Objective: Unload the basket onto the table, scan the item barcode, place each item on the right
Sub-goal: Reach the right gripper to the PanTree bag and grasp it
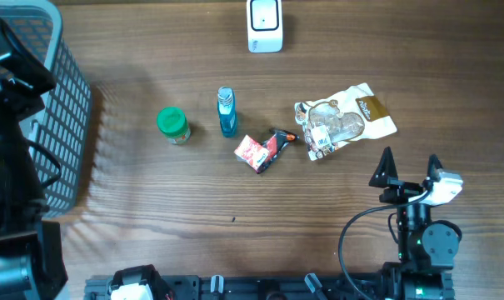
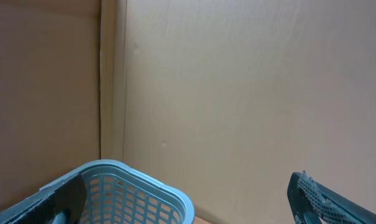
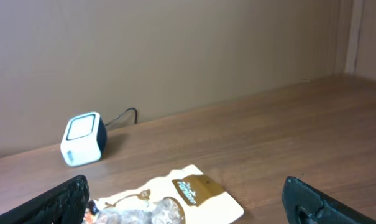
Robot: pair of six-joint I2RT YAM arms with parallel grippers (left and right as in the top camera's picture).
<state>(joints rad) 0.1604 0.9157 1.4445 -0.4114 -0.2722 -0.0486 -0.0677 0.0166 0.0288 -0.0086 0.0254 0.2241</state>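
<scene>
Right pincer (image 1: 411,158), released and wide by the counter's (image 1: 152,208) front-right corner, has the pouch (image 1: 345,121) just ahead and slightly left, its long axis nearly crosswise; the left arm (image 1: 6,133) is well apart.

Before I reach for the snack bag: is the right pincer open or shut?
Open. Overhead, the right pincer has its two fingers spread well apart with nothing between them, short of the snack bag.

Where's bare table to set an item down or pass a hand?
Bare wood: right of the scanner, above the snack bag; between basket and green-lid jar; the near strip in front of the red packet. Crowded: blue bottle through packet to bag.
</scene>
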